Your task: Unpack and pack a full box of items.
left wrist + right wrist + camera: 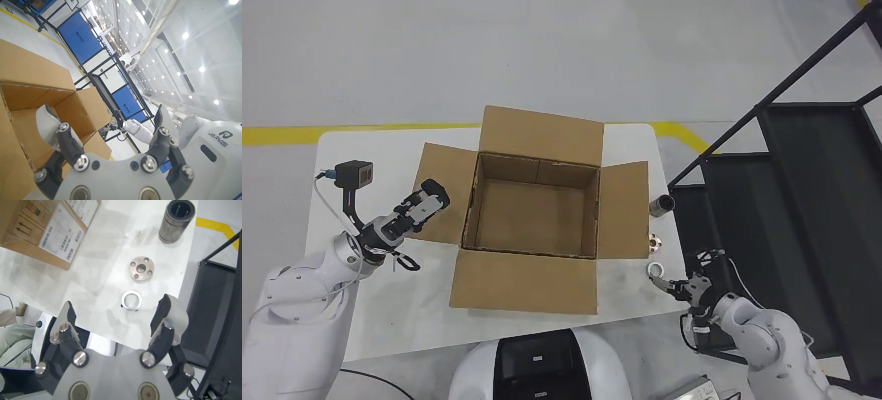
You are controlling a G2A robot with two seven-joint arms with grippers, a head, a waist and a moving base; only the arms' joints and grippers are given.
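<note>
Rt fingers [164, 310] spread, empty, near ring [131, 300]; lt fingers [46, 121] spread, empty, partly hiding box [34, 66].

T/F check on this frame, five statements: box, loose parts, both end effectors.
1. The box is open and has nothing inside. True.
2. The right end effector is shut on the ring. False: it is open, and the ring lies untouched on the table between its fingers.
3. Three metal parts lie on the table outside the box. True: the ring, a flanged disc and a dark cylinder.
4. The left end effector holds a part. False: it is open and empty, beside the box.
5. The flanged disc sits between the ring and the cylinder. True.
</note>
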